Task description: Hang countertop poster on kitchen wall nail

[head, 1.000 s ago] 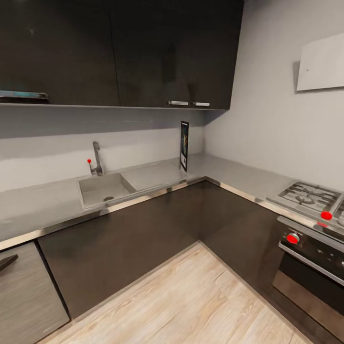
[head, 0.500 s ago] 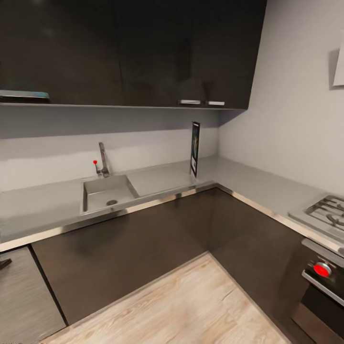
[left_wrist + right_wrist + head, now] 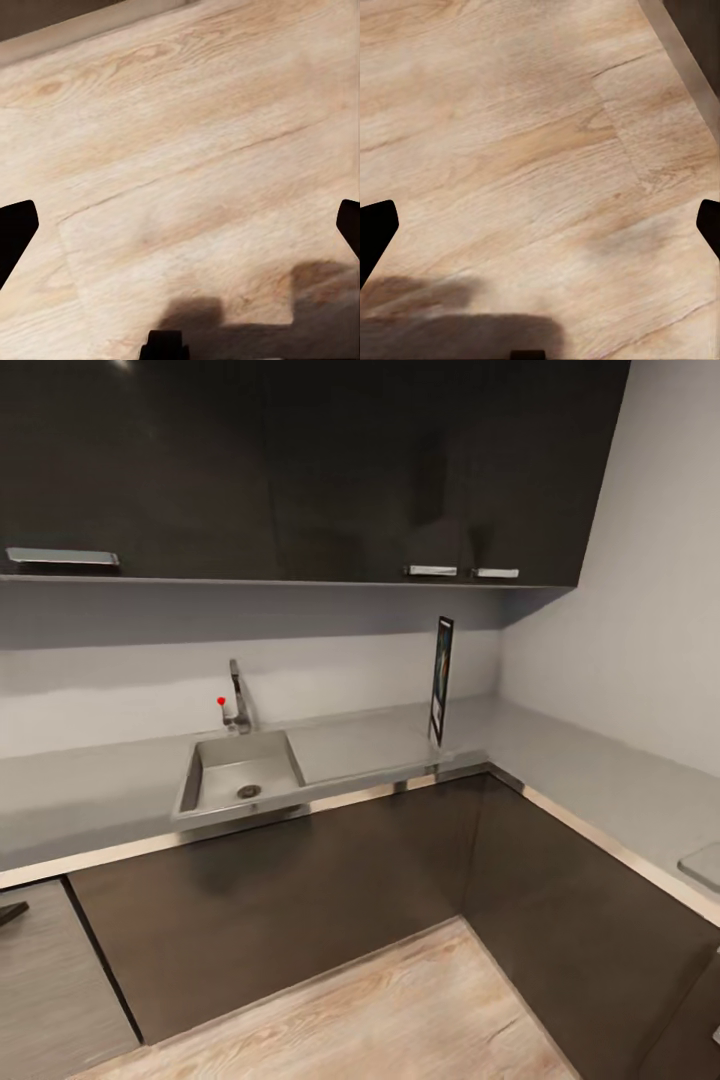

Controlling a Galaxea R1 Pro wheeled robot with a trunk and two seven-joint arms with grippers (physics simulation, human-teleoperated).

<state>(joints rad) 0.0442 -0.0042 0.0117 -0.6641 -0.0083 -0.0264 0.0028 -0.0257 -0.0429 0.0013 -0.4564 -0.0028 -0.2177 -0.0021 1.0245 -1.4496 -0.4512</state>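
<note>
Standing upright on the kitchen countertop (image 3: 380,745), near the inner corner of the L shape: the poster (image 3: 441,678), seen almost edge-on, with black frame and a narrow strip of colourful print. Resting with its lower edge on the grey slab, close to the front steel edge, well apart from both grippers

To the left of the poster on the same slab: the inset steel sink (image 3: 240,780) with round drain, and behind it the tap (image 3: 240,700) with a small red knob (image 3: 221,701) just beside. Between sink and poster, a flat drainer part of the counter

Above the counter: glossy black upper cabinets (image 3: 300,470) with short steel handles (image 3: 462,571). Behind and to the right: plain light grey wall (image 3: 650,610); no nail to make out on it at this size

Below the counter: dark lower cabinets (image 3: 300,890), then pale wooden floor (image 3: 400,1010)

Left gripper (image 3: 180,225) in the left wrist view: two dark fingertips at the opposite edges of the picture, spread wide, nothing between them, hanging above the wooden floor planks with a soft shadow under

Right gripper (image 3: 540,225) in the right wrist view: the same, fingertips far apart at both edges, holding nothing, above the floor planks, with a dark cabinet base (image 3: 697,30) at one corner
</note>
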